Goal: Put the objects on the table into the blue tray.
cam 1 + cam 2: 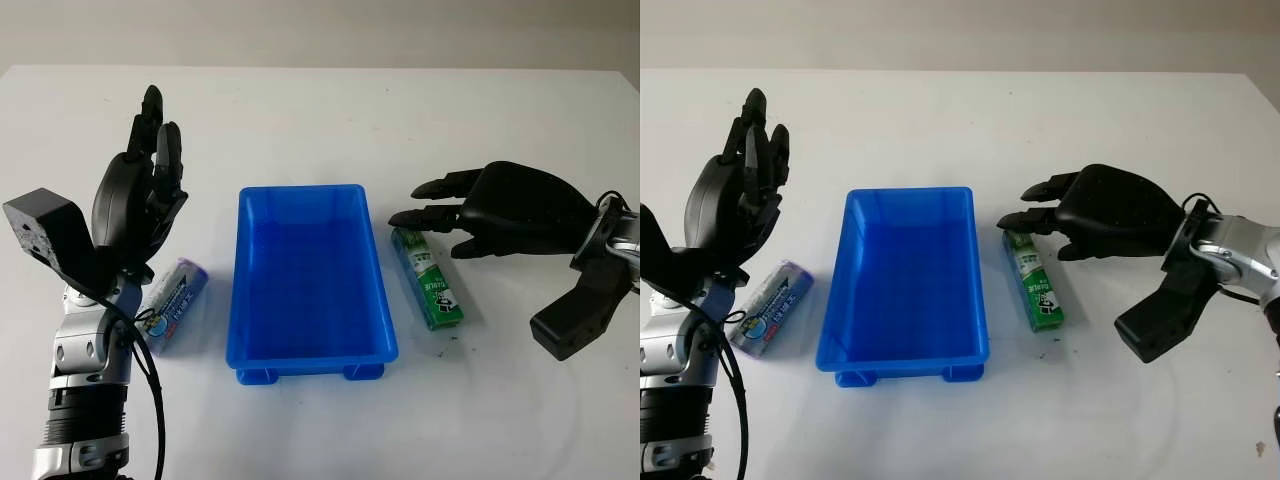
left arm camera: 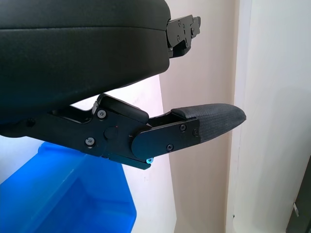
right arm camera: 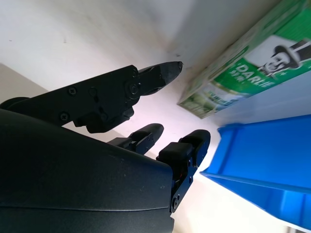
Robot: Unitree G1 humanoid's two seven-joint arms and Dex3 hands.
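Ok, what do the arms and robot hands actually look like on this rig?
Both are glossy black: the left robot hand and right robot hand each have a smooth rounded shell and segmented fingers with visible screws. The forearms are silver metal; a black cable loops beside the left one.

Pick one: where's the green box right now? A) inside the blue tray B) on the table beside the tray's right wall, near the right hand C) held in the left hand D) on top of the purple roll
B: the green box lies on the table just outside the right wall of the blue tray, with the open right hand hovering at its far end.
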